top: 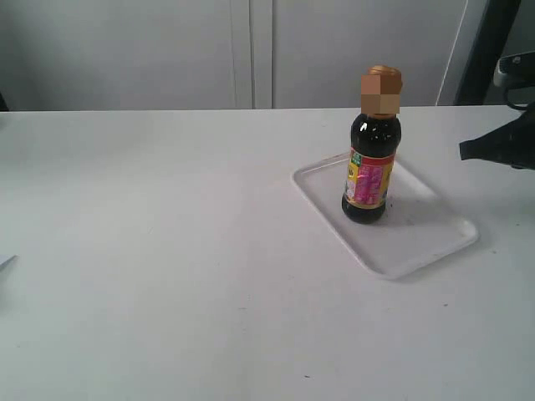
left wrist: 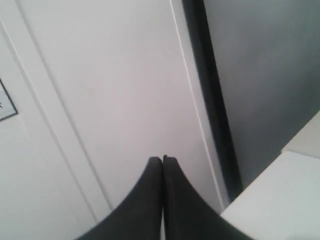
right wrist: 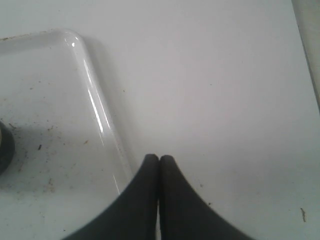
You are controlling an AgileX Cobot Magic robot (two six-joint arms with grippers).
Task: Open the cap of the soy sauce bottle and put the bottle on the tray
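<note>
The soy sauce bottle (top: 371,163) stands upright on the white tray (top: 426,238), dark liquid inside and a pink, yellow and red label on its front. Its orange-brown cap (top: 382,90) is blurred, so I cannot tell whether it is flipped open. My right gripper (top: 465,150) hovers to the right of the bottle, past the tray's far right side, shut and empty. In the right wrist view the right gripper (right wrist: 159,159) hangs beside the tray's rim (right wrist: 97,107), with a dark edge of the bottle (right wrist: 5,147) at the border. My left gripper (left wrist: 162,159) is shut, facing a wall.
The white table (top: 167,251) stretches around the tray. Grey cabinet panels (top: 251,50) stand behind it. A dark upright post (top: 485,50) rises at the back right. A small pale object (top: 5,263) lies at the left edge.
</note>
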